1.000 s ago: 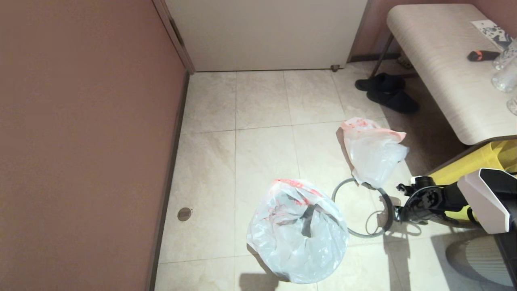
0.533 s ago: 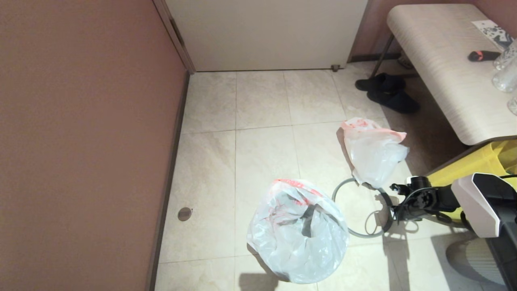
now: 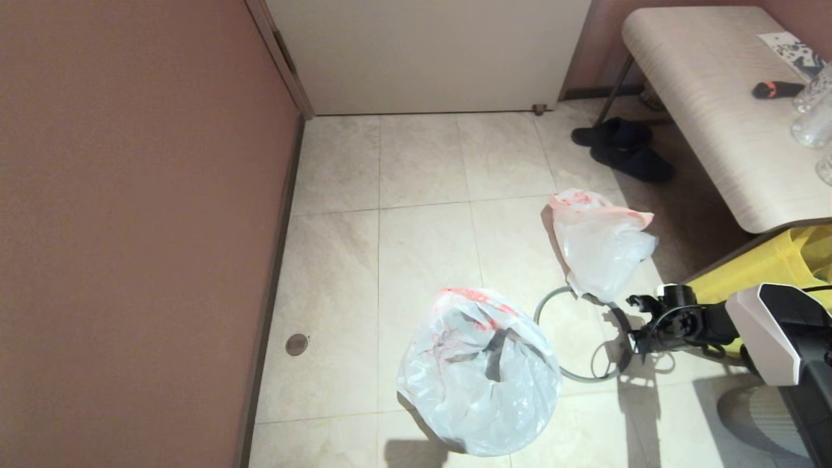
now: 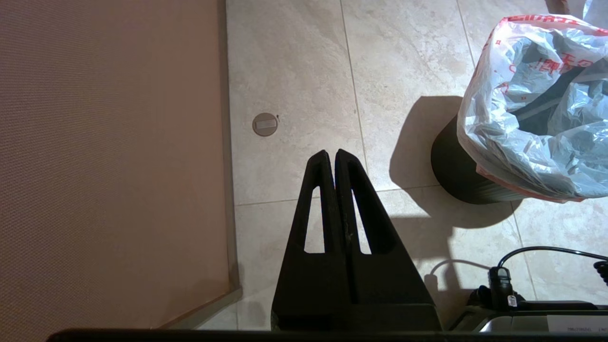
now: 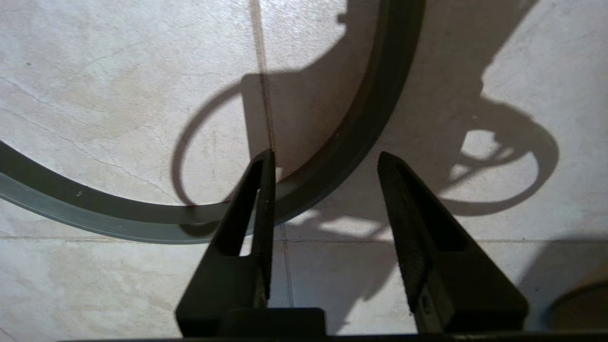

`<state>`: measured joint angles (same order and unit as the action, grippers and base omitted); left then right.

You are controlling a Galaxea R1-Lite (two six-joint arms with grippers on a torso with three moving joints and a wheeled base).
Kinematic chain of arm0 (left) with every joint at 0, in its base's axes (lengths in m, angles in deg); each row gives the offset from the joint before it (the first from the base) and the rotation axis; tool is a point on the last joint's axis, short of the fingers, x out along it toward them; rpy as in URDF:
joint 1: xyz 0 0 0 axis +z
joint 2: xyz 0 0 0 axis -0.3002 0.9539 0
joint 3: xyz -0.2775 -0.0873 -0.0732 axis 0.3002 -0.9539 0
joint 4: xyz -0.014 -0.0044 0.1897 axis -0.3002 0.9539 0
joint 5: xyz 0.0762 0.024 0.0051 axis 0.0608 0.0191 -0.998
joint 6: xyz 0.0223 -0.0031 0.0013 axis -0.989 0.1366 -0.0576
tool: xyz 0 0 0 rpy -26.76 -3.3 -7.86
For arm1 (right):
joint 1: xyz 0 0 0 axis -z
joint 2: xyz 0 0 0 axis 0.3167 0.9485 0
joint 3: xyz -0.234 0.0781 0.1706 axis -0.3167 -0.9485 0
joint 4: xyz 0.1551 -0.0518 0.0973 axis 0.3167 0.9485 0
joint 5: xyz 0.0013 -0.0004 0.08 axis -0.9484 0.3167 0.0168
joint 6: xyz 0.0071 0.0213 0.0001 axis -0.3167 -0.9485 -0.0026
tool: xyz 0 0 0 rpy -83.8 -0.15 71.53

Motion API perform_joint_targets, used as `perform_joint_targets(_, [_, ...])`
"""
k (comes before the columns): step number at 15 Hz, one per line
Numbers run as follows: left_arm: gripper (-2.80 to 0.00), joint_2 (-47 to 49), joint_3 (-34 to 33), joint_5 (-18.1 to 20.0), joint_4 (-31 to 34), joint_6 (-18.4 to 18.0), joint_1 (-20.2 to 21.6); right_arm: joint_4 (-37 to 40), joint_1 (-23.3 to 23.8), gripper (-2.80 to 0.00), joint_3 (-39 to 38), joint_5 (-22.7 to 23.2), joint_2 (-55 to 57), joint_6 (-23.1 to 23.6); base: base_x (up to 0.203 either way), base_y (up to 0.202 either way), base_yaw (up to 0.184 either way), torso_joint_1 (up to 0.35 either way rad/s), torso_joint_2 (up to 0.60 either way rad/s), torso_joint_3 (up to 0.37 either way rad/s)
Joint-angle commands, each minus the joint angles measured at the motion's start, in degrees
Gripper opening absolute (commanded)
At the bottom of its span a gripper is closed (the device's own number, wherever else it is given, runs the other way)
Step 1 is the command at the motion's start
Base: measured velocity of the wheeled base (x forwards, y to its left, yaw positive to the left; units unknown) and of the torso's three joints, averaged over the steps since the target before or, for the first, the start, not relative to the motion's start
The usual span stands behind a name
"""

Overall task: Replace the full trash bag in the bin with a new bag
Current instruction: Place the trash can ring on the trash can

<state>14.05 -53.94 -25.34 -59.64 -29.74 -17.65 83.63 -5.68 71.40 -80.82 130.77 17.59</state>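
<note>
Between the R gripper [image 5: 323, 161] jaws, spread wide w/ nothing held, runs the grey hoop [image 5: 361, 128] edge. Bare floor [image 5: 118, 85] beyond. L gripper [image 4: 330, 154] jaws pressed together, empty.

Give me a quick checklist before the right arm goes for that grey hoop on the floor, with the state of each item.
1. Right gripper open: ok, a clear gap between the fingers.
2. Grey hoop lined up: ok, its band runs through the gap between the fingertips.
3. Hoop free to lift: not ok, the bag lying on the floor overlaps its far edge.
4. The bin has a bag draped over its mouth: ok.
5. Left gripper out of the way: ok, shut, over bare floor beside the bin.
6. Right gripper's height above the floor: cannot tell.
</note>
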Motion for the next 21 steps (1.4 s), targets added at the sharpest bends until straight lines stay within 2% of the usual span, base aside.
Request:
perform_joint_targets(1, [-2.8,0.07,-0.01,-0.03,0.1,0.0,0.01,-0.98,-0.04,0.0,0.43,0.25,0.34,0.13,0.0,0.0,0.0,0.0,0.0,0.0])
perform_joint_targets(5, [-2.8,0.07,-0.01,-0.03,0.09,0.01,0.01,-6.96,-0.04,0.0,0.55,0.72,3.02,0.44,0.0,0.0,0.0,0.0,0.0,0.0])
perform_joint_targets(7, [-2.8,0.07,-0.01,-0.03,0.06,0.0,0.01,-7.07,0.47,0.0,0.64,0.79,3.4,2.23,0.0,0.0,0.0,0.0,0.0,0.0])
perform_joint_targets(14, [-2.8,0.07,-0.01,-0.03,0.06,0.0,0.01,-7.07,1.1,0.0,0.55,0.8,5.45,3.15,0.0,0.0,0.0,0.0,0.0,0.0])
perform_joint_targets(15, [-2.8,0.07,-0.01,-0.03,0.06,0.0,0.01,-7.07,1.17,-2.8,0.55,0.67,5.78,3.21,0.0,0.0,0.0,0.0,0.0,0.0])
perform_joint_targets(21, [-2.8,0.07,-0.01,-0.03,0.06,0.0,0.01,-6.9,1.54,-2.8,0.49,-0.51,7.19,5.29,0.0,0.0,0.0,0.0,0.0,0.0])
